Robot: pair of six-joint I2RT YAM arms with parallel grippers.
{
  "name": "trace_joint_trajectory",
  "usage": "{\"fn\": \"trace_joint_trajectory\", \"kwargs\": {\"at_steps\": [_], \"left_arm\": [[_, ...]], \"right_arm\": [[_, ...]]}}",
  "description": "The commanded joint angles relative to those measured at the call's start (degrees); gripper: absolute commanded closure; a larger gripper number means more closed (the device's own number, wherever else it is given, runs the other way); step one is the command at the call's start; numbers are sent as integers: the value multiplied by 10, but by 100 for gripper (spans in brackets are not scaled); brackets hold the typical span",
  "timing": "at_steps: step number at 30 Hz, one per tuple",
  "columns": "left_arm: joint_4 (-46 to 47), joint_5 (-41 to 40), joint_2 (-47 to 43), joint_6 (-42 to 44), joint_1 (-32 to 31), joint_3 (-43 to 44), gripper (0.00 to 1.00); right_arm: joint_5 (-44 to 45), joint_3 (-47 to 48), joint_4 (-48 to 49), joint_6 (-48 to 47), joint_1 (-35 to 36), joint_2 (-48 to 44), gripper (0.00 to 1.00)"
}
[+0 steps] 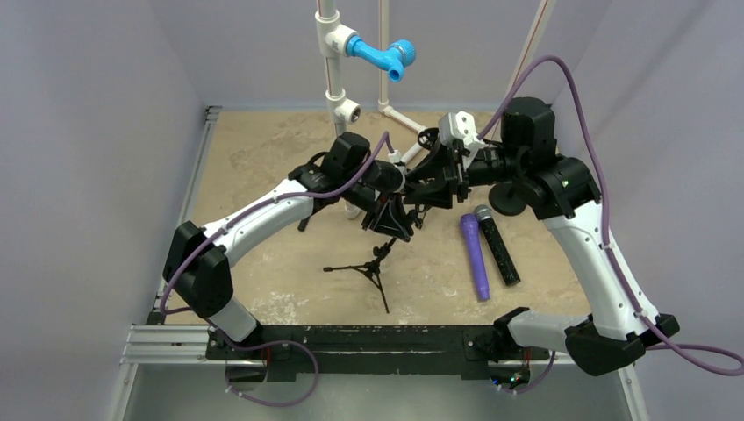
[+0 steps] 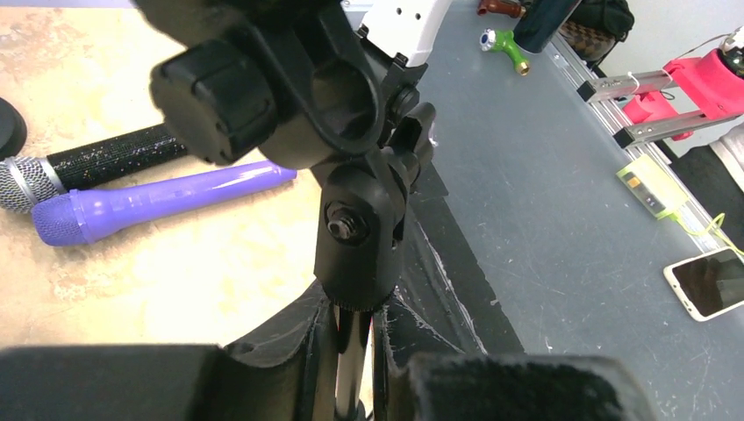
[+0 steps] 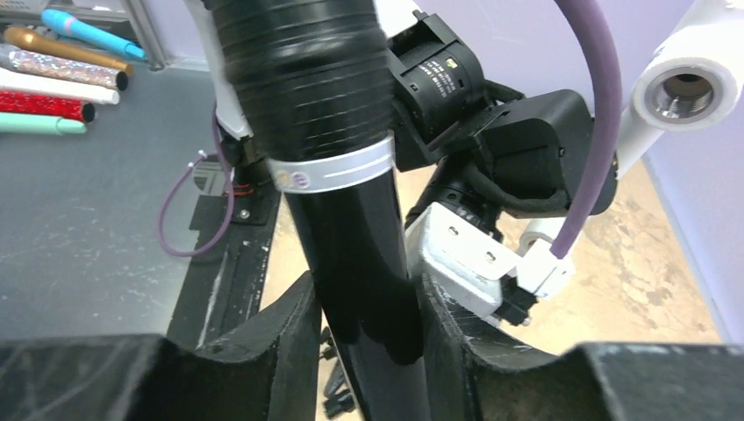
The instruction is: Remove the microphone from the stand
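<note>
Two arms: both meet mid-table over the tripod stand (image 1: 375,267), which is upright on the tan tabletop (image 1: 263,158).
Left gripper (image 2: 355,355): closed tight on the stand's thin pole, just under the pivot joint (image 2: 355,230) (fingers only partly in shot at the bottom edge).
Right gripper (image 3: 364,351): clamped on the black microphone (image 3: 355,254), one finger against each side of its glossy handle, below the silver ring (image 3: 329,171).
Microphone location: at the top of the stand, raised off the table, between the two wrists. Not yet free of the stand as far as the overhead view shows (arms hide most of it).
Clip (image 2: 351,114): black U-shaped holder, sits above the pivot joint with a round black body in it.
Spare mics: purple microphone (image 1: 475,254) and black glitter microphone (image 1: 498,247) lie side by side on the tabletop, right of the stand, heads pointing away from the arm bases.
Backdrop: white PVC pipe frame (image 1: 332,61) with a blue fitting (image 1: 382,54) stands at the far edge.
Off-table: smartphone (image 2: 709,282) lies on the grey surface (image 2: 544,175) in the left wrist view.
</note>
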Motion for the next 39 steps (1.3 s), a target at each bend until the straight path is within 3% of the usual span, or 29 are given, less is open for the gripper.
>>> {"fn": "trace_joint_trajectory", "kwargs": {"at_steps": [1,5,6,17,29,39], "left_arm": [[-22,1,5,9,0,25,100],[-27,-1,5,10,0,23,100],[-28,-2,5,11,0,24,100],[-113,-17,16,69,0,45,100],[-163,-41,57,70,-1,81,100],[-158,-61,63,67,-8,89,100]], "right_arm": [[-16,19,-18,1,11,0,77],[-11,28,-30,-12,12,-2,98],[-11,30,-32,-16,12,-3,100],[-5,40,-29,3,10,-18,100],[-47,53,8,59,10,1,100],[-64,43,49,104,19,11,100]]}}
